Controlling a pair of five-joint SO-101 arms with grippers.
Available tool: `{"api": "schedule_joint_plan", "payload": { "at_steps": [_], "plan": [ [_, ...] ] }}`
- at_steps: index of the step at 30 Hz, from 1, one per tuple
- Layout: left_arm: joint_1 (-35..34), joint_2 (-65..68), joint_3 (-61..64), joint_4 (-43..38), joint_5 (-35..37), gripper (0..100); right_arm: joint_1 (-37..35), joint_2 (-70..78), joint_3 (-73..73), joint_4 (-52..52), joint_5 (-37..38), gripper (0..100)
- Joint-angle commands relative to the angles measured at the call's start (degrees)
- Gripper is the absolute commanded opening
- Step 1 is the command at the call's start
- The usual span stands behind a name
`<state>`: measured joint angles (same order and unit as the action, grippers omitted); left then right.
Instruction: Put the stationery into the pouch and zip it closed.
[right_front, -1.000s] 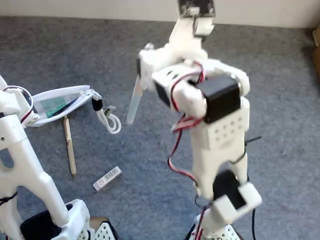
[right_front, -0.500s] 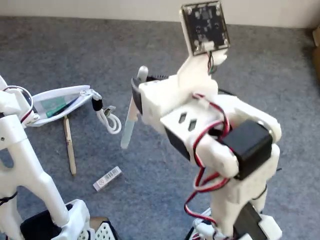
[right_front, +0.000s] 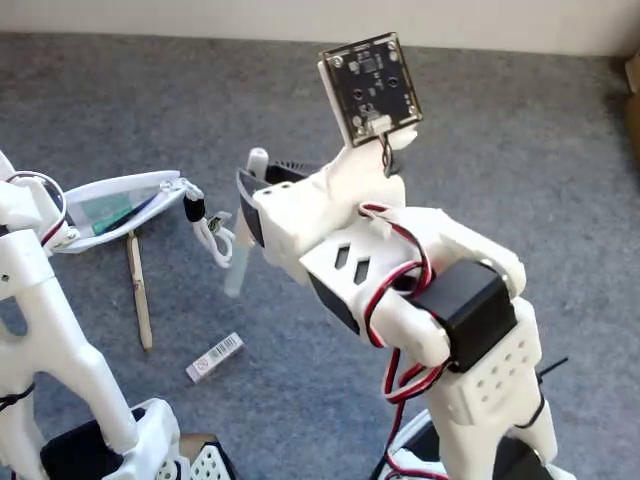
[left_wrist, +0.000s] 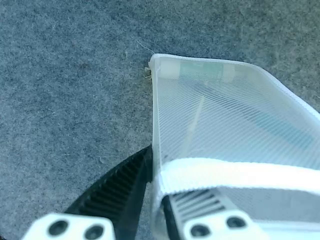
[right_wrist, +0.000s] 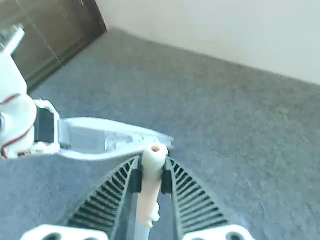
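Note:
A clear mesh pouch with a white zip edge is held open above the grey carpet at the left. My left gripper is shut on its near end; in the left wrist view the fingers pinch the pouch wall, with greenish items inside. In the middle, my right gripper is shut on a white pen, held tilted above the carpet right of the pouch mouth. The right wrist view has the pen between the jaws, with the pouch beyond. A wooden pencil and a small labelled eraser lie on the carpet.
The pouch's white zip cord loops between the pouch mouth and the pen. The left arm's white links rise at the left edge. Grey carpet stretches to the right, with a pale wall along the far side.
My right arm has swung left and lower with the pen, bringing it nearer the pouch mouth and cord. The left arm and pouch have stayed still.

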<state>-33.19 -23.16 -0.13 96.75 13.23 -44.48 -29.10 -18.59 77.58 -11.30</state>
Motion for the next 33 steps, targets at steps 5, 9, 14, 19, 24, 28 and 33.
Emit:
{"api": "schedule_joint_plan", "payload": {
  "at_steps": [5,9,14,19,24,28,33],
  "plan": [
    [-0.5,-0.4,-0.4,-1.2,0.4,1,-0.7,-10.4,17.2,-22.5,0.9,0.5],
    [-0.5,-0.4,-0.4,-1.2,0.4,1,-0.7,-16.8,28.2,-35.2,0.9,0.5],
    [-0.5,-0.4,-0.3,-1.2,0.4,1,-0.7,-23.6,41.9,-52.5,1.2,0.5],
    [-0.5,-0.4,-0.3,-1.2,0.4,1,-0.8,-25.3,53.1,-69.8,1.0,0.5],
    [-0.5,-0.3,-0.3,-1.2,0.3,1,-5.2,-25.2,62.5,-87.8,1.2,0.5],
    [-0.5,-0.3,-0.3,-1.2,0.3,1,-6.0,-24.8,69.2,-97.0,1.3,0.5],
    [-0.5,-0.3,-0.3,-1.2,0.4,1,-6.0,-18.3,71.2,-98.8,4.7,0.5]
  ]
}}
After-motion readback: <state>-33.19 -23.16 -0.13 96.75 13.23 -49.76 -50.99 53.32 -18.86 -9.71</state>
